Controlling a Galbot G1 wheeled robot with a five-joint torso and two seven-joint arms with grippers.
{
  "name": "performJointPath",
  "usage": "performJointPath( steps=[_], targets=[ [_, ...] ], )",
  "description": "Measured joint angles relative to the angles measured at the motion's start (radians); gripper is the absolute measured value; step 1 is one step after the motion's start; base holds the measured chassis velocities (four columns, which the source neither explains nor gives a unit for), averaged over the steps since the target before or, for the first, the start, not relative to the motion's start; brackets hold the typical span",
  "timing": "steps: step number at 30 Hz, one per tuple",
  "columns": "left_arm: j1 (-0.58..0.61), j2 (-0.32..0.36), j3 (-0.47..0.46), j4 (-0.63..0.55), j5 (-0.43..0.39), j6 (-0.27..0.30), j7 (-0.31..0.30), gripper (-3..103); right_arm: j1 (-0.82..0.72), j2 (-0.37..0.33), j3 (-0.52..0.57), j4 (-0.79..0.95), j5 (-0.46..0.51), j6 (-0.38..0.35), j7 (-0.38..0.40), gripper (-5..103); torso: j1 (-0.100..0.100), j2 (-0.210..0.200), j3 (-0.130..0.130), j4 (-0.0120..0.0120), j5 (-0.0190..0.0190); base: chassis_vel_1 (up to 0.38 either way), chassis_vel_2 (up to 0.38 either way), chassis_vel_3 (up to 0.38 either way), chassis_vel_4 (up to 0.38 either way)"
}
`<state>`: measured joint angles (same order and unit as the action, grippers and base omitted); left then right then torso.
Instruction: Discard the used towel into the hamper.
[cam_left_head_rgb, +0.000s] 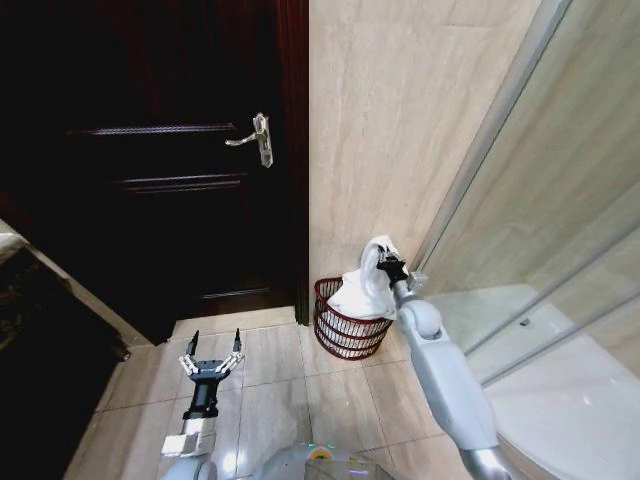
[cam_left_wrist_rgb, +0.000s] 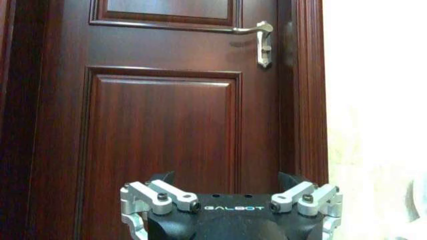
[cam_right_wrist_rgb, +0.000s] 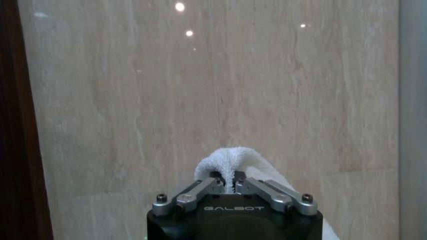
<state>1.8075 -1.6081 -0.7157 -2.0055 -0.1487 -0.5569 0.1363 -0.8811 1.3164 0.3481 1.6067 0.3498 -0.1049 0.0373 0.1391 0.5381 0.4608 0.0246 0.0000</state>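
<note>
A white towel (cam_left_head_rgb: 366, 288) hangs from my right gripper (cam_left_head_rgb: 386, 260), which is shut on its top fold just above the hamper (cam_left_head_rgb: 345, 330). The towel's lower part rests inside the hamper, a small round reddish-brown wire basket on the floor at the foot of the beige wall. In the right wrist view the towel (cam_right_wrist_rgb: 230, 157) bulges up between the closed fingers (cam_right_wrist_rgb: 212, 185). My left gripper (cam_left_head_rgb: 215, 350) hovers open over the floor tiles to the left, well apart from the hamper, facing the dark door (cam_left_wrist_rgb: 167, 125).
A dark wooden door (cam_left_head_rgb: 160, 150) with a metal handle (cam_left_head_rgb: 255, 138) stands left of the hamper. A glass shower screen (cam_left_head_rgb: 540, 200) and a white shower base (cam_left_head_rgb: 560, 390) close the right side. Tiled floor (cam_left_head_rgb: 280, 390) lies open in front.
</note>
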Motion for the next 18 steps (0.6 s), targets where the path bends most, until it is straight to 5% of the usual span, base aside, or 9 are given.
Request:
performJointPath(
  steps=[18],
  targets=[
    [-0.018,0.0,0.006,-0.005,0.003,0.011,-0.032,100,-0.07,0.003,0.033,-0.018,-0.007,-0.009,-0.013,4,-0.026,-0.066,-0.04,0.0,0.0,0.0,0.0,0.0,0.0]
  ],
)
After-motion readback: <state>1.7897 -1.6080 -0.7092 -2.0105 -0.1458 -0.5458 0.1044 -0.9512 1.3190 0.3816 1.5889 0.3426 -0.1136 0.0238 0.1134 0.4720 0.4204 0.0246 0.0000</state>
